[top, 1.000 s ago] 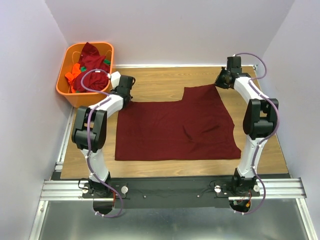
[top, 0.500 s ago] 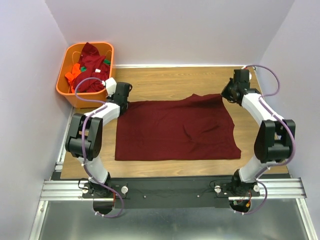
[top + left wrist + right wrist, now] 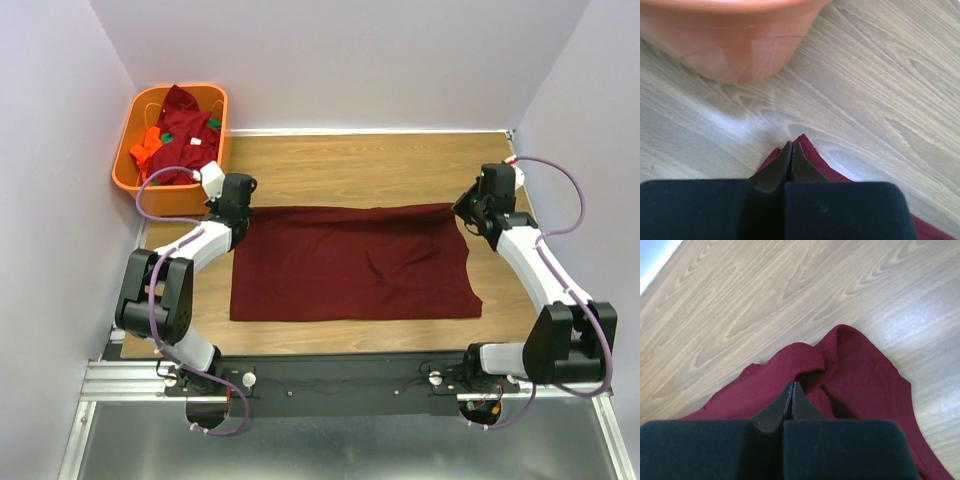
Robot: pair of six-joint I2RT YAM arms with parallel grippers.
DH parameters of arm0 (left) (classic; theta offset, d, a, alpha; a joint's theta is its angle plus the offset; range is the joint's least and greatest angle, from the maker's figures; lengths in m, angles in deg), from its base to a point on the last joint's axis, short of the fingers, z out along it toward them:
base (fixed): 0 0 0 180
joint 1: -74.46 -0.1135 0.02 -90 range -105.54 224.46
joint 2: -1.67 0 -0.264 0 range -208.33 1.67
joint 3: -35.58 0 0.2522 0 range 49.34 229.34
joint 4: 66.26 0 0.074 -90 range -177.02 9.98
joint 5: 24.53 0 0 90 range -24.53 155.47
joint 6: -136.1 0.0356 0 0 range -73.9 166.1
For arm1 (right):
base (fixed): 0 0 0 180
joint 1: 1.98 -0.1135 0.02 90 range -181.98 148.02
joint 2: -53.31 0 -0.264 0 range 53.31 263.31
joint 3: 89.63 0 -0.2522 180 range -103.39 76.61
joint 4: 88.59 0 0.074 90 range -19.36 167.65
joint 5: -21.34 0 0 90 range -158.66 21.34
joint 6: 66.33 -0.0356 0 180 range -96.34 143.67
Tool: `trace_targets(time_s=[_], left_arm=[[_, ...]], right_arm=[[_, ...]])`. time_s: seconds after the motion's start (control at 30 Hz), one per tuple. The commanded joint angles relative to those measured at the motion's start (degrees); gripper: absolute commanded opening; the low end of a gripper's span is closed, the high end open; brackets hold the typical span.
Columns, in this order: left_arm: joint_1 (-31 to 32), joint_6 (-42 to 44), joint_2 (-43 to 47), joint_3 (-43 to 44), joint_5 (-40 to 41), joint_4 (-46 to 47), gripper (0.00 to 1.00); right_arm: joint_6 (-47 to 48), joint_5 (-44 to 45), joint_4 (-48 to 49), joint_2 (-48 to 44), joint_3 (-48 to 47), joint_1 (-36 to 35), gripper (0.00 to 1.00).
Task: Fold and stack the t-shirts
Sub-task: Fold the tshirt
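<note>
A dark maroon t-shirt lies spread flat on the wooden table, its far edge running straight from one gripper to the other. My left gripper is shut on the shirt's far left corner; in the left wrist view the closed gripper has that maroon corner showing on both sides of its tips. My right gripper is shut on the far right corner, where the cloth bunches up in folds around the closed gripper. More t-shirts, maroon and orange, are heaped in the basket.
The orange plastic basket stands at the table's far left corner, just beyond the left gripper, and its wall fills the top of the left wrist view. Purple walls close in the table on three sides.
Both arms have drawn back toward the near side, pulling the shirt's far edge along. The flap raised at the far right a second ago has come down, and the far edge is now straight.
</note>
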Motion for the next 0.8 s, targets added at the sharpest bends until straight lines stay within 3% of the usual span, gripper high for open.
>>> trace_targets(time_s=[0.0,0.77], left_arm=[[-0.2,-1.2,3.5,-2.6,1.6,2.6,0.00],[-0.3,-2.8,12.2,-13.3,1.2,4.3,0.00]], right_arm=[[-2.4,4.1,0.2,-4.6,3.2,0.0,0.01],[-6.6,5.4,-4.5,-20.4,15.8,0.0,0.01]])
